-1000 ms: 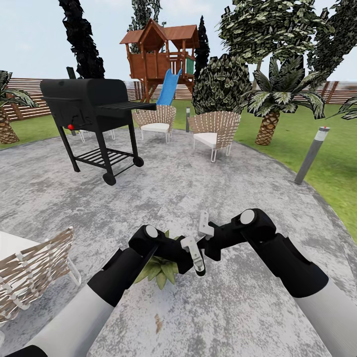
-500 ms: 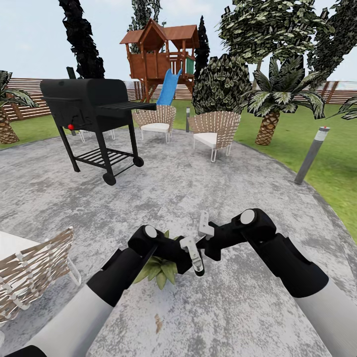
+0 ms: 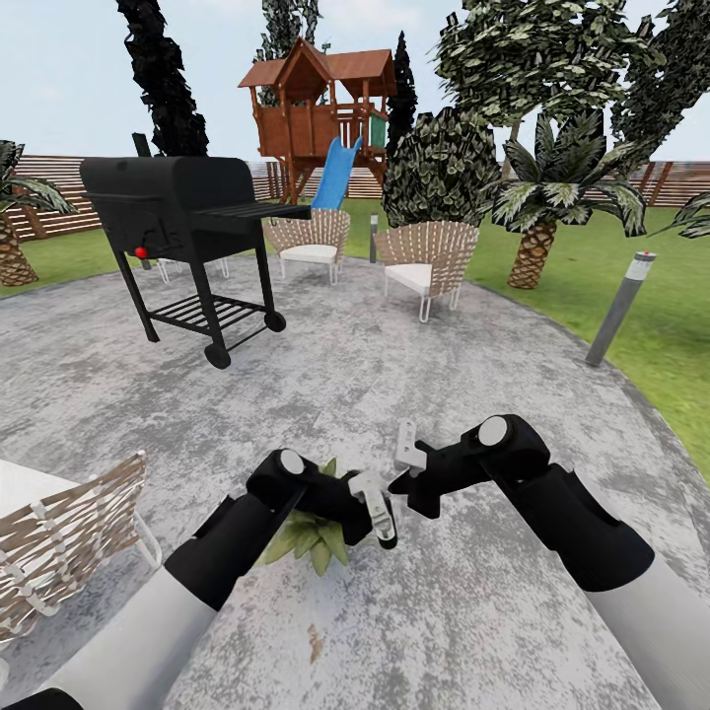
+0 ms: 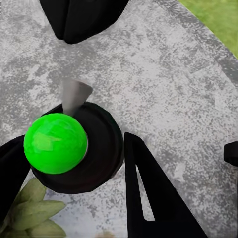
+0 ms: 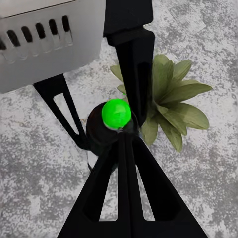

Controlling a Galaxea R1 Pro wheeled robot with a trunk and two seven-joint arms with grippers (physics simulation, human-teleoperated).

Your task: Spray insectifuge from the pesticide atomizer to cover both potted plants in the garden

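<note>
The pesticide atomizer (image 4: pixel 94 148) has a black neck and a bright green round top (image 5: pixel 116 113). It stands between the fingers of my left gripper (image 4: pixel 91 124), which is shut on it. My right gripper (image 5: pixel 124 138) is shut, and its joined tips are clear of the atomizer. In the head view both grippers are low over the grey paving, the left gripper (image 3: pixel 387 528) beside the right gripper (image 3: pixel 396 485). One potted plant (image 3: pixel 311 537), a low rosette of pointed green leaves, sits just under my left forearm; the same potted plant (image 5: pixel 171 104) lies right beside the atomizer.
A black grill (image 3: pixel 182 207) stands at the far left. Two wicker chairs (image 3: pixel 426 261) are at the back, and another chair (image 3: pixel 59 542) is at the near left. A bollard light (image 3: pixel 619 306) marks the paving's right edge, with lawn, palms and a playhouse beyond.
My left arm has shifted slightly to the left, carrying the atomizer with it. The right arm has stayed put.
</note>
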